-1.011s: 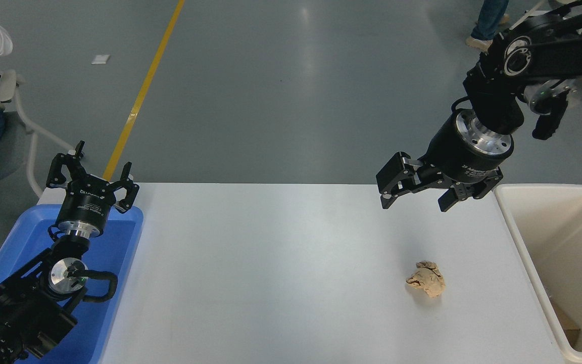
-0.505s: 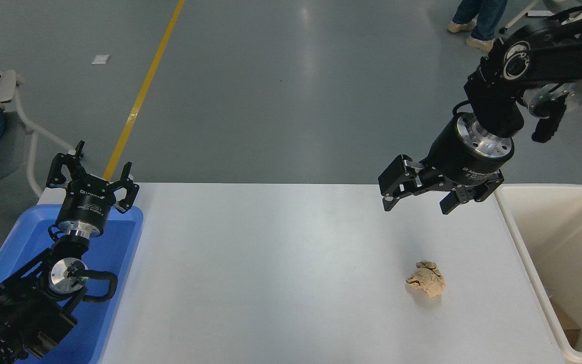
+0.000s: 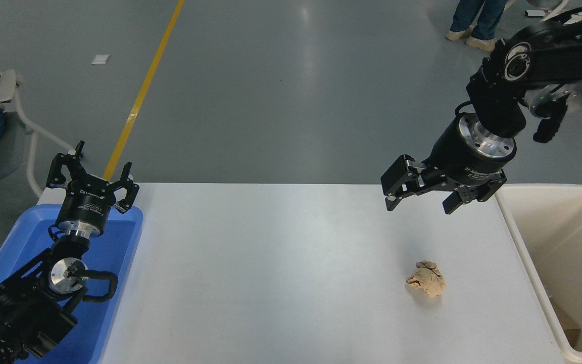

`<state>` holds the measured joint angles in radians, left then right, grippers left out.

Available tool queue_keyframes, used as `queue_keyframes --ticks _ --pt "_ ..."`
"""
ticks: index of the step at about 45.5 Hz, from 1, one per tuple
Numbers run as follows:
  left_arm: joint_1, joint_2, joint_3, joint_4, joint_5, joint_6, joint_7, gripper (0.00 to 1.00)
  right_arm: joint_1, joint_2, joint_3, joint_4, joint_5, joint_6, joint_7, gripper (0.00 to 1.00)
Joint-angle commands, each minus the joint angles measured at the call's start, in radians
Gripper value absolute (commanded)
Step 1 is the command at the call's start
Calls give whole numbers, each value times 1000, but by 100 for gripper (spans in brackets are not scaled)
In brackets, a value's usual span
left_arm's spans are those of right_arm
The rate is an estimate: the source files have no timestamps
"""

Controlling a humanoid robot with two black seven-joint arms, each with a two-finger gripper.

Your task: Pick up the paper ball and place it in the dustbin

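A crumpled tan paper ball (image 3: 426, 278) lies on the white table (image 3: 271, 273), right of centre. My right gripper (image 3: 419, 206) hangs open and empty in the air above the table's far right part, well above and behind the ball. The cream-white dustbin (image 3: 523, 237) stands against the table's right edge, with a brown scrap showing at its bottom. My left gripper (image 3: 93, 176) is parked open and empty at the lower left, over the blue tray.
A shallow blue tray (image 3: 119, 253) sits at the table's left edge under the left arm. A seated person is at the far left edge, beside a chair (image 3: 23, 121). Another person's legs (image 3: 473, 23) stand on the grey floor at the top right.
My right gripper has drifted slightly to the right and a little lower, still open. The paper ball and left arm have not moved. The person's legs at top right shifted left.
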<state>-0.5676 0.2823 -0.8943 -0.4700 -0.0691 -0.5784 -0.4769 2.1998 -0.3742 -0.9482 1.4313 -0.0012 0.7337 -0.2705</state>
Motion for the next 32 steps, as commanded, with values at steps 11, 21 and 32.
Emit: queue_keyframes --ticks 11,21,32 --pt "0 0 0 1 0 -1 1 99 -46 63 -70 -6 -2 -22 0 100" --pt "0 0 0 1 0 -1 0 99 -215 97 -90 -93 -29 -168 -1 100" --pt "0 0 0 1 0 -1 1 99 -440 155 -98 -248 -100 -321 -1 100"
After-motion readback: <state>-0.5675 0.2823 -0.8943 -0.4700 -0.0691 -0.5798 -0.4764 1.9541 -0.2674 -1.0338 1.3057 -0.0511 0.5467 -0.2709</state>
